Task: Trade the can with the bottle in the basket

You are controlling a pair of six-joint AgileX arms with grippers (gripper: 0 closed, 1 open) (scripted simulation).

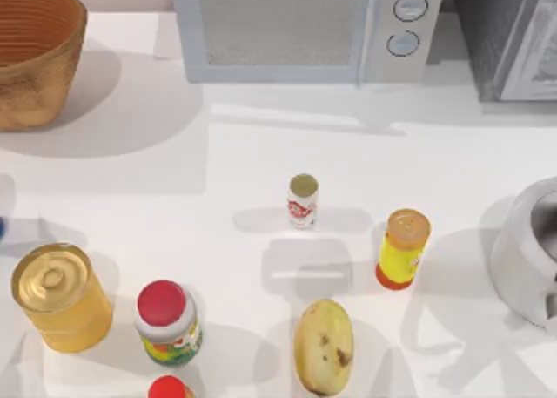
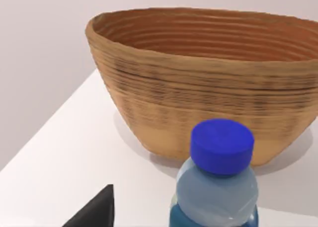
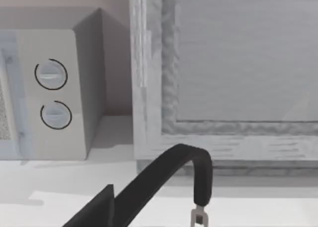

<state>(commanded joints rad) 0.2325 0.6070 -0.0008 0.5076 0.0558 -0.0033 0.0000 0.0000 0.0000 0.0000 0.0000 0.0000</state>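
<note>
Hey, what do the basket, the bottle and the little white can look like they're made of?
The basket looks woven from matte orange-brown fibre, judging by its ribbed coiled walls. The bottle looks like clear bluish plastic, see-through at the shoulder, with a smooth, opaque blue cap. The can is probably thin metal with a printed white and red wrap and a pale tan top, though its look leaves that open.

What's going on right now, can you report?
Left tool by bottle, facing basket. Can upright mid-table. Yellow bottle stands beside the can.
</note>
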